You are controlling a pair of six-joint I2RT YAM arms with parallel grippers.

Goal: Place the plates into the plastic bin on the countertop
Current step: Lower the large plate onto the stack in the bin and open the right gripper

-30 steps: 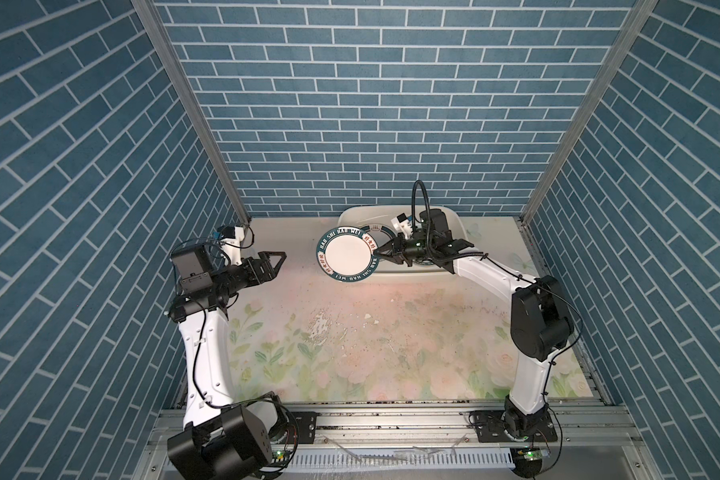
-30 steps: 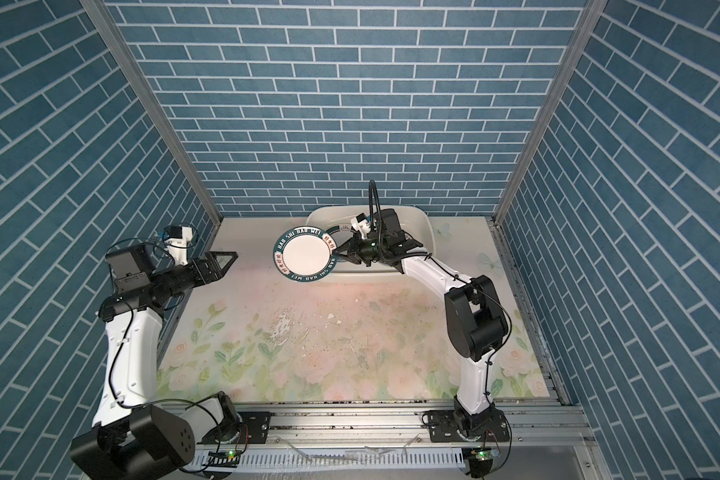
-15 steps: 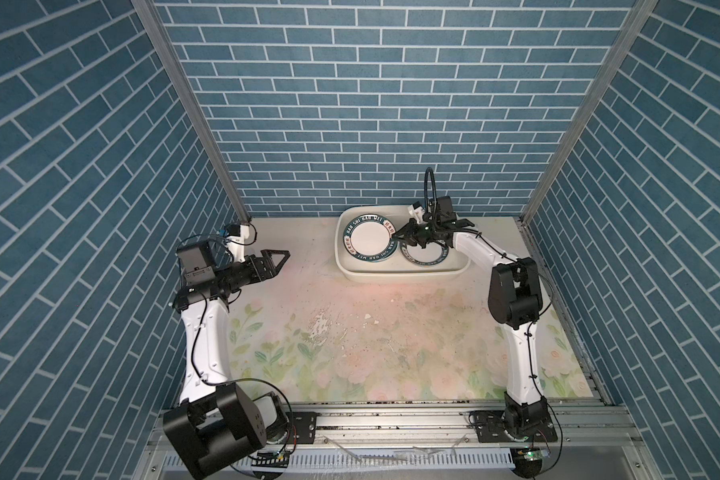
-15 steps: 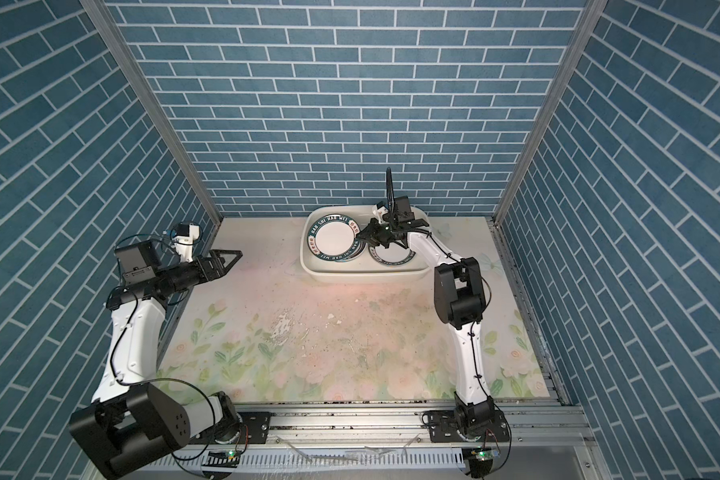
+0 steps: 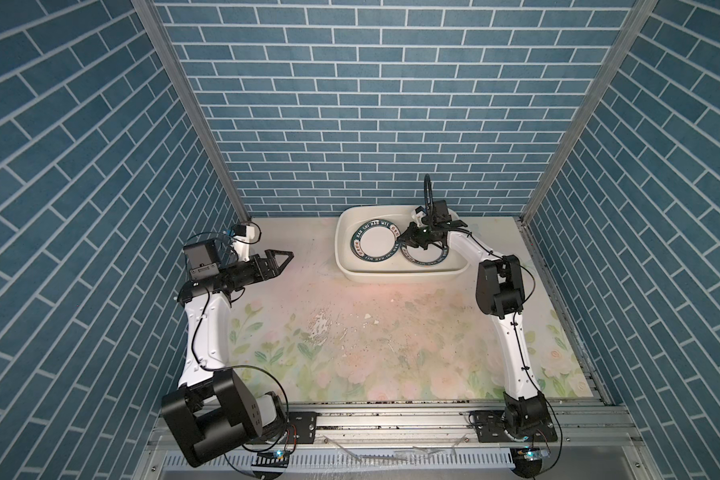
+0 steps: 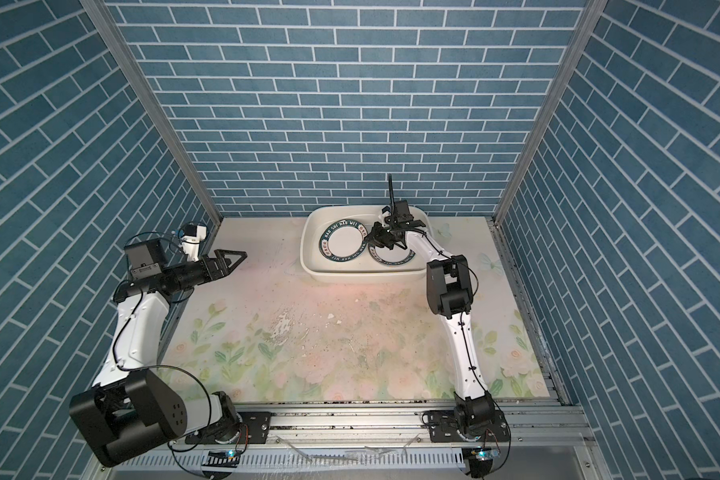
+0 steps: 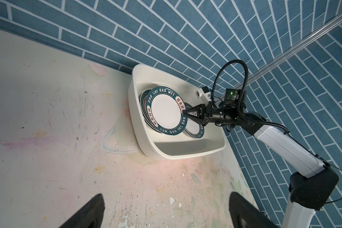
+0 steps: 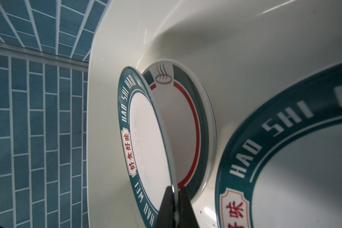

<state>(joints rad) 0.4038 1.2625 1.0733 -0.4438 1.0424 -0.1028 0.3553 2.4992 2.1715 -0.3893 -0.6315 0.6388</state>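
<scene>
Room: three walls (image 5: pixel 350 104) papered in blue brick pattern, with a bare metal post (image 5: pixel 192 108) in each rear corner. A metal rail (image 5: pixel 391 415) runs along the front edge and carries both arm bases.

Surface: the countertop (image 5: pixel 350 345) is pale cream with a faded print of pink flowers and green leaves, strongest toward the front edge. The print is flaked and scuffed in a patch (image 5: pixel 321 328) near the middle, with dark specks scattered about.

The plastic bin (image 5: pixel 404 277) is white and glossy. It sits at the rear edge, right of middle, close against the back wall.

The right gripper (image 7: pixel 186 113) reaches into the bin, its fingers (image 8: pixel 166 207) pinching the rim of a teal-rimmed lettered plate (image 7: pixel 166 112). That plate is tilted over the bin's left half. Under it lies a plate with a red ring (image 8: pixel 186 126) on top of a stack. A second lettered plate (image 7: pixel 193 130) lies flat in the right half, also on a stack.

The left gripper (image 5: pixel 281 259) hovers over the countertop near the left rear corner, well apart from the bin. Its fingers (image 7: pixel 95 213) are spread wide and hold nothing.
</scene>
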